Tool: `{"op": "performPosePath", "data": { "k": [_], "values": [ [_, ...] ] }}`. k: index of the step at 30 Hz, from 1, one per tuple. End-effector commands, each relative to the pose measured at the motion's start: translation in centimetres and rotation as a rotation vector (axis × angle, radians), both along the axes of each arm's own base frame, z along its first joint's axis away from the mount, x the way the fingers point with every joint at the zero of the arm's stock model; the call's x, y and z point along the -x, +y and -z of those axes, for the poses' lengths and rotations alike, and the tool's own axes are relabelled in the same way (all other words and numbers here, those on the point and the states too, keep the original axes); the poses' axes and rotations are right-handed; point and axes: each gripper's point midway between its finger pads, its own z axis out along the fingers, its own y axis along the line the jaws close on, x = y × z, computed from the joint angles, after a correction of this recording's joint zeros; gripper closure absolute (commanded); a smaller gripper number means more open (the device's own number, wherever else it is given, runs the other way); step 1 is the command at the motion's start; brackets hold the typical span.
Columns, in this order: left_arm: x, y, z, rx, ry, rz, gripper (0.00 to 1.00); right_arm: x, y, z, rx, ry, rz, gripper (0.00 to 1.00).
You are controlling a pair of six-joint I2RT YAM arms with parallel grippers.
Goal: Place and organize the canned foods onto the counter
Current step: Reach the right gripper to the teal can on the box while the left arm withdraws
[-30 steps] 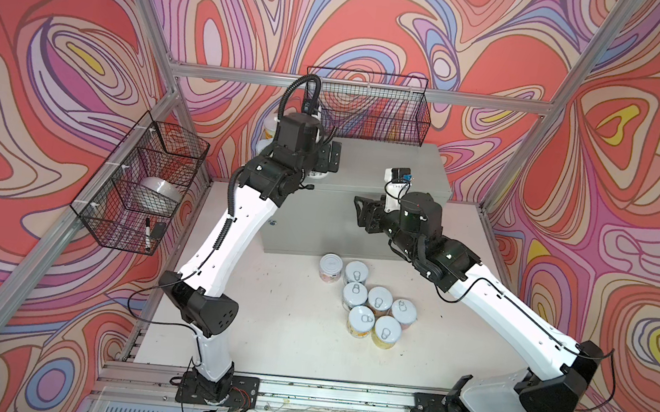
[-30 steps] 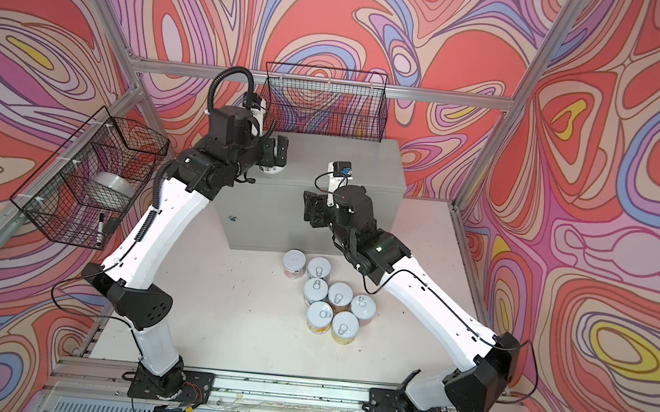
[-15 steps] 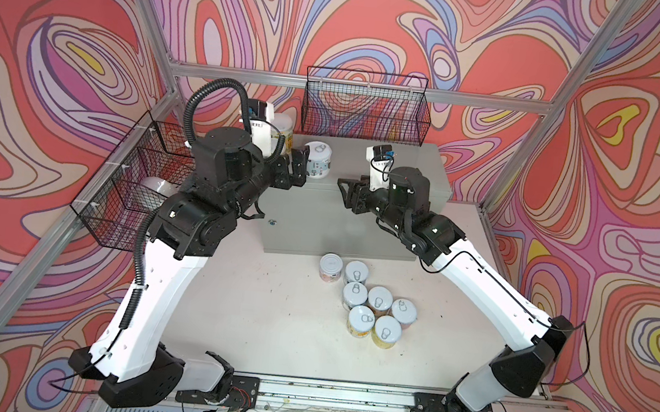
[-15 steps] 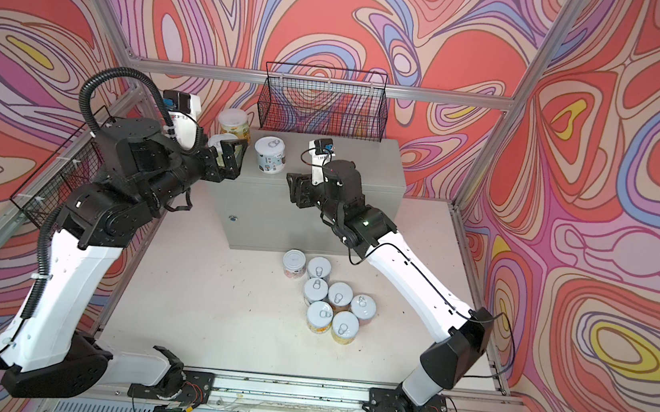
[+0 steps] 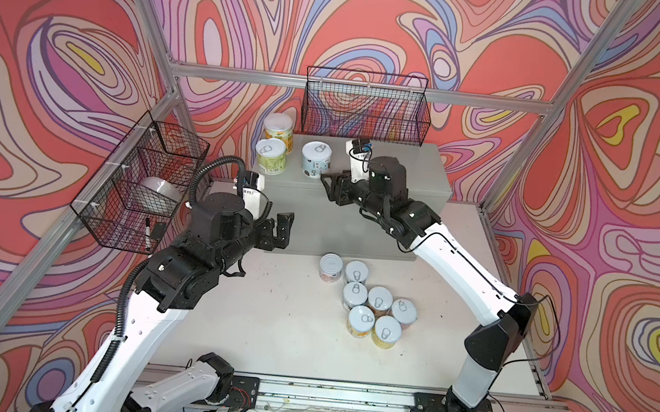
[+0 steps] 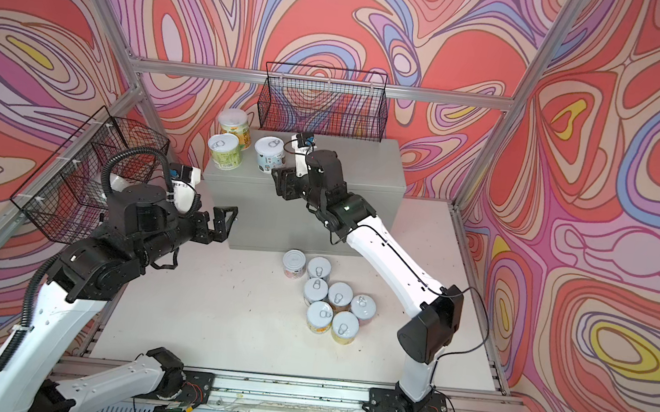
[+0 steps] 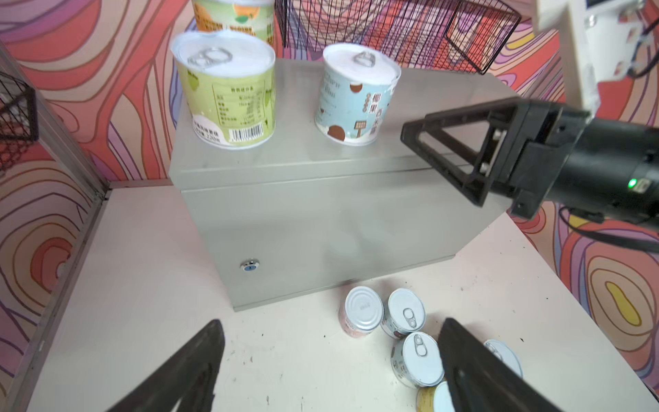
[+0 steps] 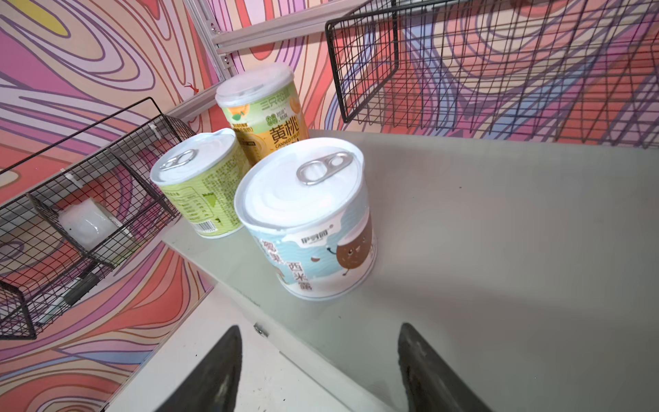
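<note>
The grey counter (image 5: 398, 172) carries three canned foods at its left end: a yellow-labelled one (image 5: 278, 128) at the back, a green one (image 5: 271, 155) and a blue-white one (image 5: 316, 159). Several more cans (image 5: 368, 299) cluster upright on the table in front of it. My right gripper (image 5: 332, 186) is open and empty just in front and right of the blue-white can (image 8: 306, 217), over the counter's front edge (image 8: 321, 331). My left gripper (image 5: 280, 231) is open and empty, high before the counter's left front (image 7: 285, 228), left of the table cans (image 7: 403, 321).
A black wire basket (image 5: 366, 106) hangs on the back wall above the counter. A second basket (image 5: 142, 187) on the left wall holds a white object and a marker, close behind my left arm. Aluminium posts frame the cell.
My left arm has drawn back from the counter top to the front left, uncovering the three cans. My right gripper has shifted left toward the blue-white can.
</note>
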Motion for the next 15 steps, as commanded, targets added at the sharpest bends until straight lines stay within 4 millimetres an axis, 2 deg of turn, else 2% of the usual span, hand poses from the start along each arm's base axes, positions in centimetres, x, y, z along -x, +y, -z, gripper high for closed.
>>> {"op": "performPosePath", "data": {
  "k": [1,7,15],
  "values": [
    [0.2,-0.5,2.2,0.043,0.061,0.011,0.05,-1.4,0.4,0.4,0.002,0.01,-0.001,0.29],
    [0.1,-1.2,5.0,0.052,0.111,0.031,0.06,-3.2,1.3,1.3,0.004,0.02,0.008,0.29],
    [0.3,0.1,5.6,-0.025,0.107,-0.006,0.06,-5.2,2.7,2.4,0.006,0.022,0.022,0.29]
  ]
}}
